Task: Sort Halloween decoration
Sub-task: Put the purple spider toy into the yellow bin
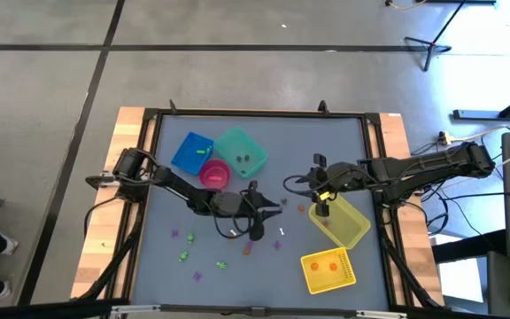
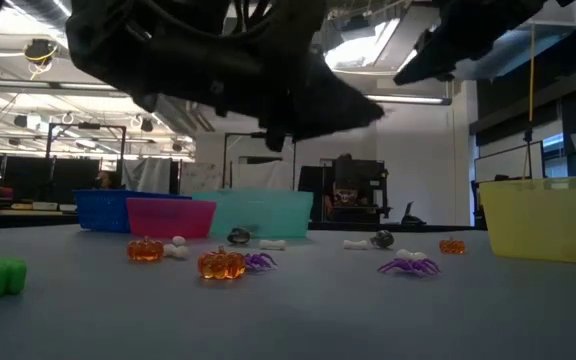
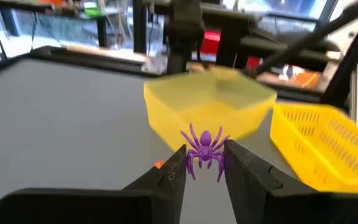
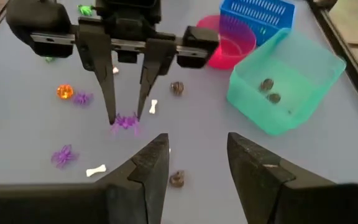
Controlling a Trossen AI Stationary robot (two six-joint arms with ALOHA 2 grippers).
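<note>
My left gripper (image 3: pixel 204 167) is near the table's middle (image 1: pixel 275 210), shut on a small purple spider (image 3: pixel 204 148), one piece of the Halloween decoration. The right wrist view shows the same spider (image 4: pixel 126 122) at its fingertips. My right gripper (image 4: pixel 194 163) hangs open over the table's right half, above and just beyond the far left corner of a tilted yellow bin (image 1: pixel 343 221), with nothing between its fingers. Loose trinkets lie on the table: purple spiders (image 4: pixel 63 155), an orange pumpkin (image 4: pixel 64 92), white bones (image 4: pixel 95 170) and dark skulls (image 4: pixel 177 179). My left gripper pinches the spider's body (image 3: pixel 205 153) between its two fingertips (image 3: pixel 174 167), only at their free ends. The fingers come from the table's left, close to level. The spider's legs spread out past the tips, and it appears lifted clear of the table.
A blue basket (image 1: pixel 191 152), a teal bin (image 1: pixel 240 151) holding two dark trinkets and a pink bowl (image 1: pixel 213 175) stand at the far left centre. A yellow basket (image 1: pixel 328 270) sits near the front right. More trinkets (image 1: pixel 184 255) lie scattered at the front left.
</note>
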